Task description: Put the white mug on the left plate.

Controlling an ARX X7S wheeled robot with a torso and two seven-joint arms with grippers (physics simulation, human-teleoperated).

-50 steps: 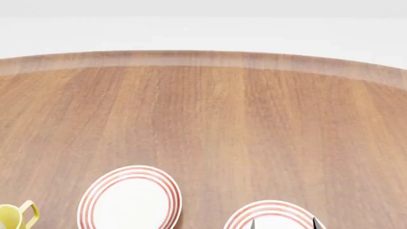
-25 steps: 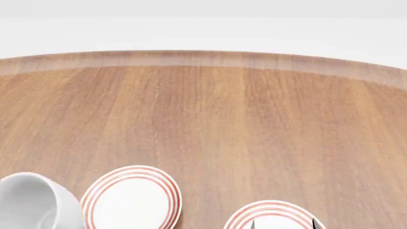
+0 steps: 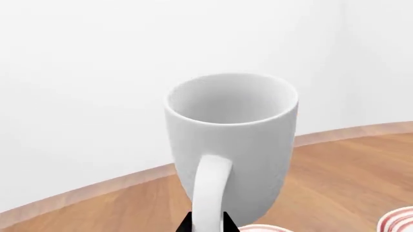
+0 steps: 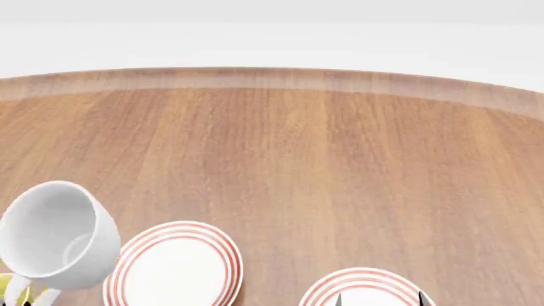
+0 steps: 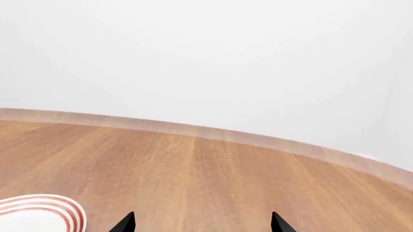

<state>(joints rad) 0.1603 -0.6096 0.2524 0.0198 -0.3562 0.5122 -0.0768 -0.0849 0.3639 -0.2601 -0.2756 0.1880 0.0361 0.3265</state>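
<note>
Gripping the handle, the left claw (image 3: 206, 223) holds the white mug (image 4: 60, 234) off the bench (image 4: 306, 166), just left of the left plate (image 4: 174, 268). Glossy, rigid and probably breakable, it looks empty, as does the plate. The right claw (image 5: 202, 223) is spread, holding nothing.
</note>
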